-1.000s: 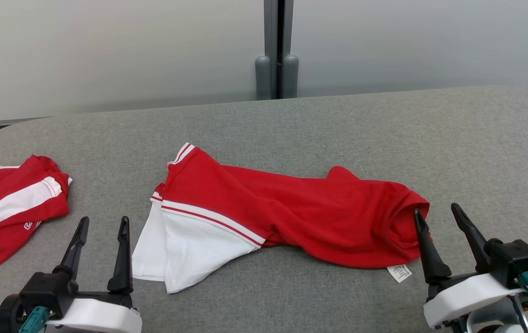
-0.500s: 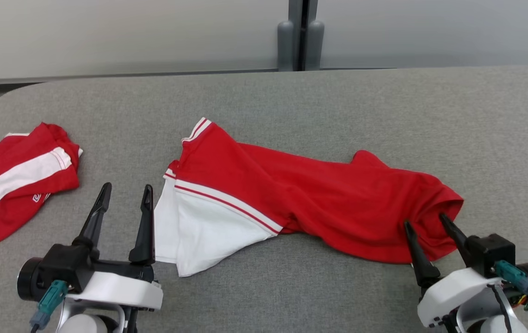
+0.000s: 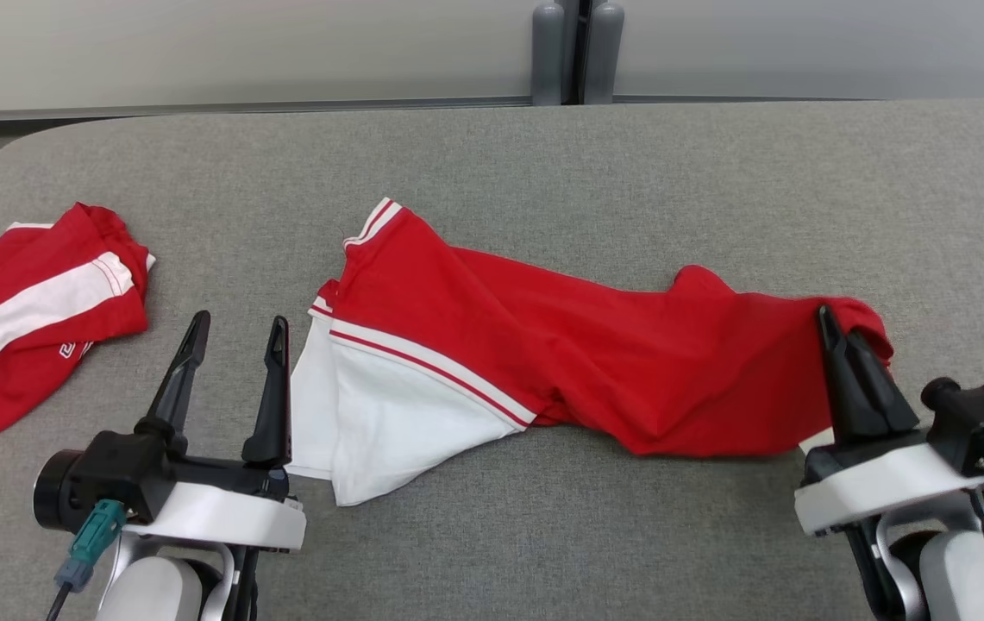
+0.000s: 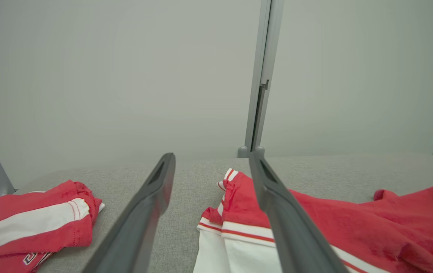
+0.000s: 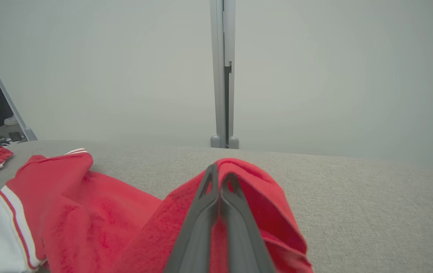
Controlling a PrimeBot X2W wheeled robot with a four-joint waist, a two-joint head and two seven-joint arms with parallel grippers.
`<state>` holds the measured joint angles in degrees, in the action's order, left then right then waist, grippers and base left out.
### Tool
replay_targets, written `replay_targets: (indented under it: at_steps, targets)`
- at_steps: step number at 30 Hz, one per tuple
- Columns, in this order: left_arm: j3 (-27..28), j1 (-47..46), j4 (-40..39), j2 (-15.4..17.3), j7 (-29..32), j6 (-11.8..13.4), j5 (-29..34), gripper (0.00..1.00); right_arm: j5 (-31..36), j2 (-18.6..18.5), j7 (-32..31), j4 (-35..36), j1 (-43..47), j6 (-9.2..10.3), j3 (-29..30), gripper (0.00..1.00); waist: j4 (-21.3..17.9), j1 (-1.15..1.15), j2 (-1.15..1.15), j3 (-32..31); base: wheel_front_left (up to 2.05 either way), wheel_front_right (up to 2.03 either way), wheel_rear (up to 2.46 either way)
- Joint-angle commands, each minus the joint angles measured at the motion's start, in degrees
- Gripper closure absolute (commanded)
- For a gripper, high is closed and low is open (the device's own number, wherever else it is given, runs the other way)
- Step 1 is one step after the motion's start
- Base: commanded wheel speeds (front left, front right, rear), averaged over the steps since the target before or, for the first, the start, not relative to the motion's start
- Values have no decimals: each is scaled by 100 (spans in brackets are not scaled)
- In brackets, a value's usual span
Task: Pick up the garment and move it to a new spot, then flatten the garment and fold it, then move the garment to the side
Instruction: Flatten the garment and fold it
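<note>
A red garment with a white panel and white stripes lies stretched across the grey table; it also shows in the left wrist view and the right wrist view. My right gripper is shut on the garment's right end, which is lifted slightly off the table; its fingers pinch red cloth. Near the garment's white left edge my left gripper stands open with nothing between its fingers.
A second red and white garment lies bunched at the table's left edge. A pale wall with a grey post runs behind the table. Bare grey surface lies at the back and far right.
My right gripper has closed on the garment's right end and raised it a little. The camera has tilted, shifting the whole picture. The left gripper stays open.
</note>
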<state>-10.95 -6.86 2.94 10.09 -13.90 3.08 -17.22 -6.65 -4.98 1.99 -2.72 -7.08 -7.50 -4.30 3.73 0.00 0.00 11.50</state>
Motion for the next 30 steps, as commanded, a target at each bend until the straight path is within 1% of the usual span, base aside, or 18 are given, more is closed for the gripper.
replay_targets:
  at_steps: [1,5,8,12,15,19,23,24,25,28,30]
  targets:
    - [24,-134,-9,25,-33,-23,0,0,-40,-24,-26,114,-143,2,22,100,-13,0,0,48,0,0,0]
    - [-9,-316,-49,12,-47,-54,11,0,-47,-110,-157,258,-564,2,119,100,26,0,0,291,0,0,0]
    - [-42,-472,-34,-7,-66,-100,27,0,-73,-148,-234,101,-984,2,161,100,95,0,0,550,0,0,0]
    - [-102,-728,16,-53,-89,-161,60,0,-70,-267,-310,-349,-1615,1,179,100,235,0,0,948,0,0,0]
    - [-135,-907,87,-96,-102,-219,65,0,-58,-308,-337,-820,-2027,2,206,100,337,0,0,1202,0,0,0]
    - [-136,-1095,189,-149,-123,-296,84,0,-56,-260,-256,-1439,-2454,1,251,100,421,0,0,1417,0,0,0]
    - [-112,-1198,289,-207,-133,-345,112,0,-30,-259,-87,-1953,-2734,2,259,100,438,0,0,1472,0,0,0]
    - [-96,-1226,300,-220,-131,-352,122,0,-2,-268,-43,-2053,-2772,2,254,58,427,0,0,1469,0,0,0]
    - [-74,-1241,311,-229,-131,-363,124,0,-22,-250,18,-2138,-2796,2,233,0,411,0,0,1451,0,0,0]
    - [-9,-1205,365,-244,-132,-392,162,0,-85,-269,231,-2249,-2774,2,93,0,351,0,0,1347,0,0,0]
    - [42,-1133,411,-242,-133,-397,169,0,-154,-290,412,-2183,-2654,2,-39,0,296,0,0,1245,0,0,0]
